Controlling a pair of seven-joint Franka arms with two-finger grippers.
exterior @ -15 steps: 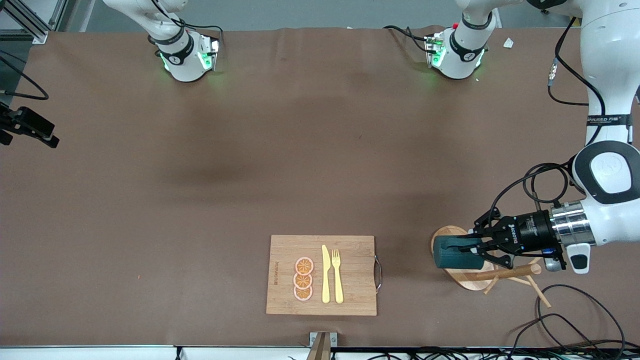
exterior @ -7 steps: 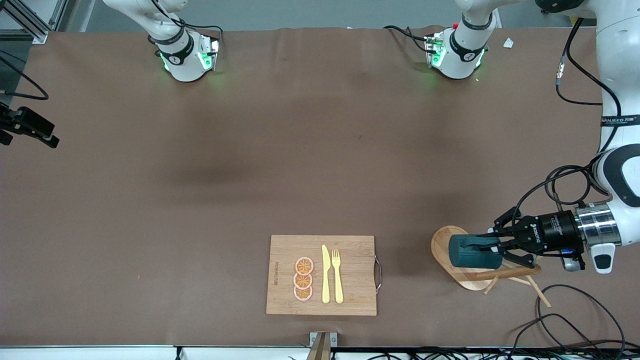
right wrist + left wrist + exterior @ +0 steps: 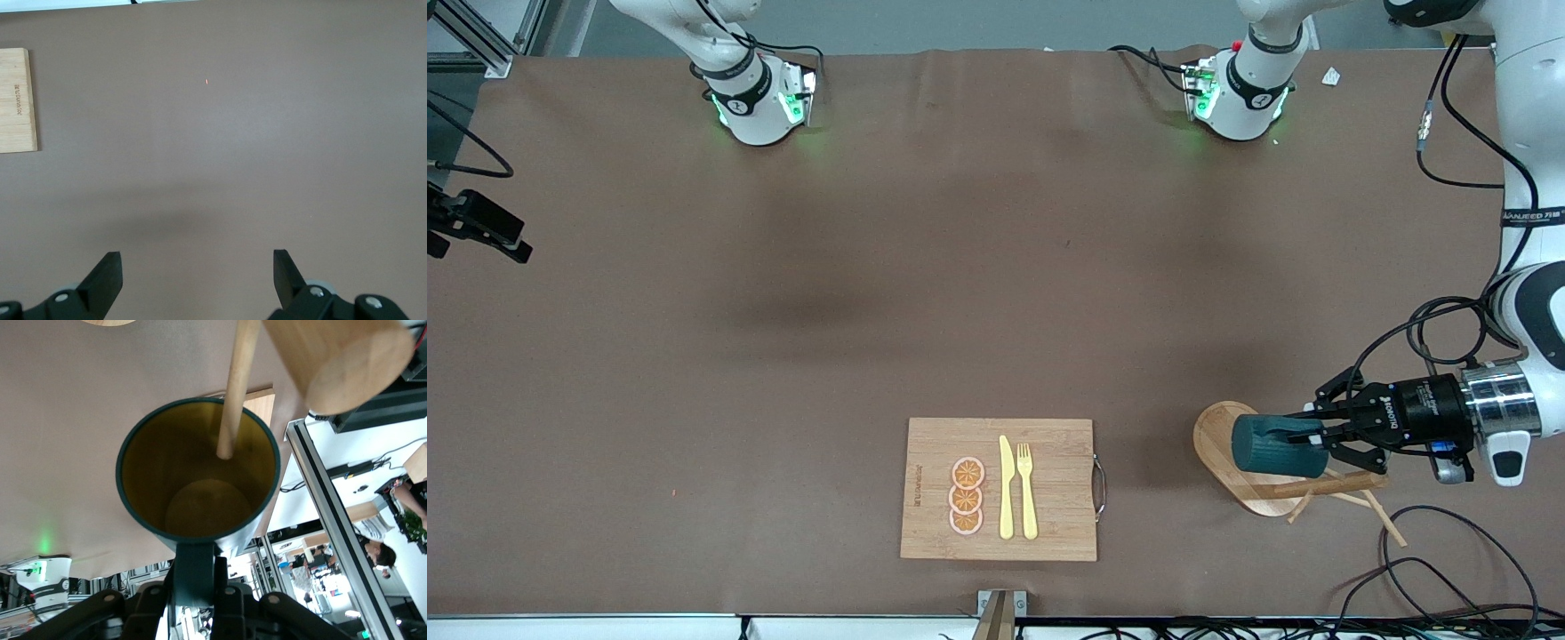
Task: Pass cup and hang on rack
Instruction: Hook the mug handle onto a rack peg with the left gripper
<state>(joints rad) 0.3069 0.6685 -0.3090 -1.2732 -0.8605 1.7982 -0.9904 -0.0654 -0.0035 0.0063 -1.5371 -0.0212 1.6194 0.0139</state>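
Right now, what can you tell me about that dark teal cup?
The cup is a small dark teal cylinder with a yellowish-gold inside and looks glazed. It lies on its side in the air over the wooden rack's oval base, gripped by its handle in the left tool. In the left wrist view a thin peg reaches across its open mouth; whether it touches the wall is unclear.

Board: I see a rectangular bamboo cutting board [image 3: 999, 489] in the lower centre of the front view, with a small metal handle [image 3: 1100, 486] on one short edge.
Slices: three round orange slices [image 3: 966, 497] lie stacked in a column on it.
Cutlery: a pale yellow knife [image 3: 1006, 487] and pale yellow fork [image 3: 1027, 490] lie side by side, just beside the slices.
Surface: brown table covering [image 3: 871, 293] spans the frame.
Cables: I see black cables [image 3: 1449, 569] looping at lower right.
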